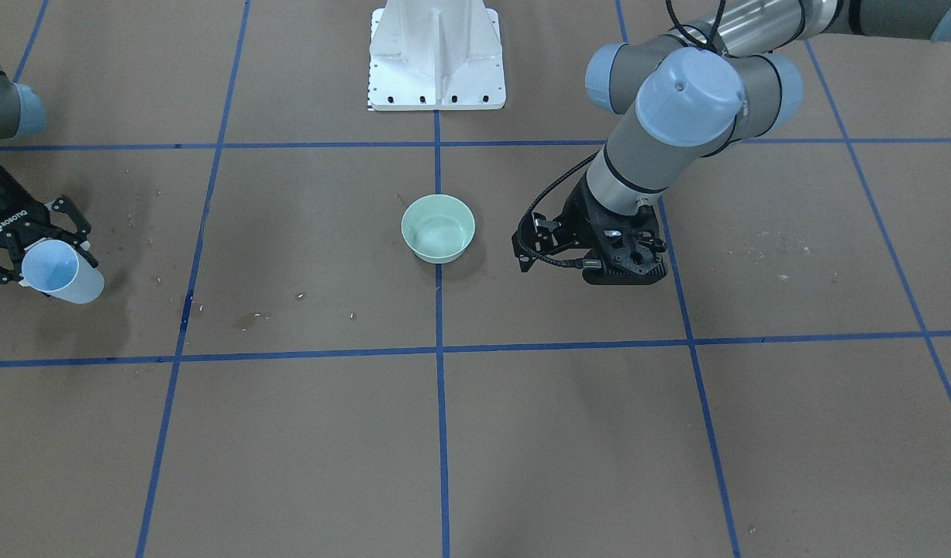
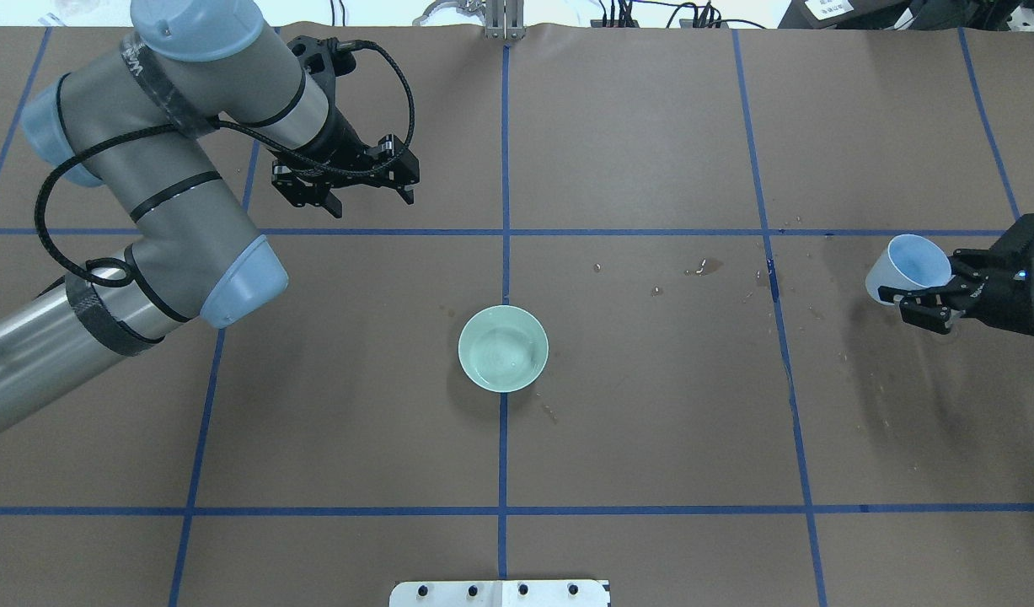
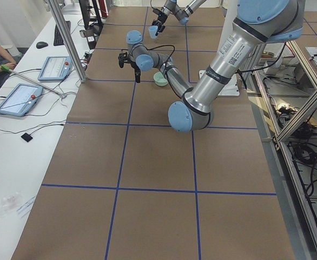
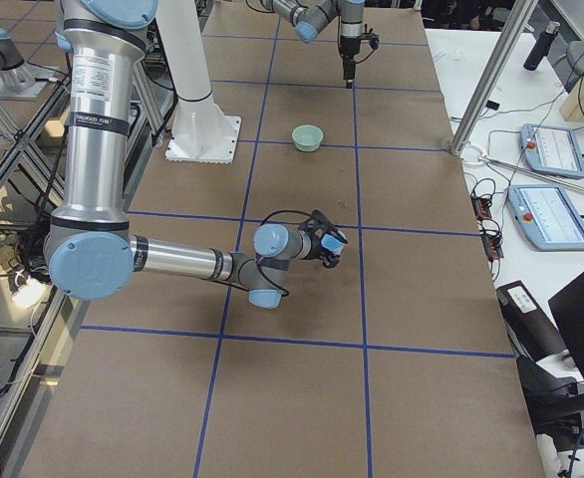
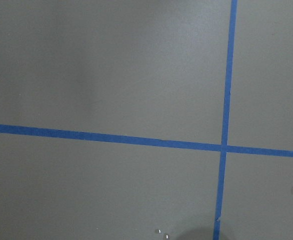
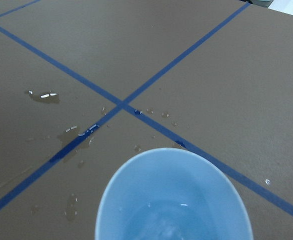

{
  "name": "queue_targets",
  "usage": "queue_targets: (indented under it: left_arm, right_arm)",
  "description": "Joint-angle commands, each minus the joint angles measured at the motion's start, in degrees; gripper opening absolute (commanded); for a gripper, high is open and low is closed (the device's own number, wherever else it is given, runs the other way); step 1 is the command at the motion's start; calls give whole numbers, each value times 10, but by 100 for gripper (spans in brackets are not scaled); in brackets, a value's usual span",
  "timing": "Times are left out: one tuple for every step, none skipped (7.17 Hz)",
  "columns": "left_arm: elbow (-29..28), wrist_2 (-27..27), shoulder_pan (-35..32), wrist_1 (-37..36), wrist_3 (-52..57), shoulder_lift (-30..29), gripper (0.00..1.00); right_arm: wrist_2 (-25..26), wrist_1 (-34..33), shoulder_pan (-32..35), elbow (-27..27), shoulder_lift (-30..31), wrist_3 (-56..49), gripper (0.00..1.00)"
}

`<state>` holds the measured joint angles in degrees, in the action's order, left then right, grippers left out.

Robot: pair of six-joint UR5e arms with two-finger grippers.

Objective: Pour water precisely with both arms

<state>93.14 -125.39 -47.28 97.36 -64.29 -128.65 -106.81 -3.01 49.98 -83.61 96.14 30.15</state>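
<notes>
Holding a pale blue cup [image 2: 914,260], right gripper [image 2: 913,297], clear water [image 6: 171,222] glinting inside, left gripper [image 2: 373,202] spread wide

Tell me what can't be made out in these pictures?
1. Blue cup: cut off by the right wrist view's bottom edge, fill level hidden.
2. Left gripper: missing from the left wrist view, only table shows.
3. Green bowl: too small in both side views to see inside.
</notes>
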Motion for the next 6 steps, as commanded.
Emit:
queue_targets:
  left_arm:
    - [37, 0, -25, -52, 87, 37, 99]
    - [77, 0, -40, -59, 137, 95, 99]
    - [98, -1, -58, -59, 181, 136, 99]
    - [113, -1, -66, -58, 211, 168, 99]
    - [117, -1, -81, -59, 246, 187, 99]
    - [113, -1, -92, -59, 280, 197, 99]
  right_arm:
    - [-2, -180, -2, -123, -18, -1, 11]
    - [3, -238, -20, -164, -23, -2, 11]
    - [5, -288, -41, -182, -44, -3, 11]
    - [7, -350, -72, -206, -60, -8, 11]
    - [11, -415, -100, -227, -74, -21, 11]
    - [28, -464, -125, -238, -102, -25, 11]
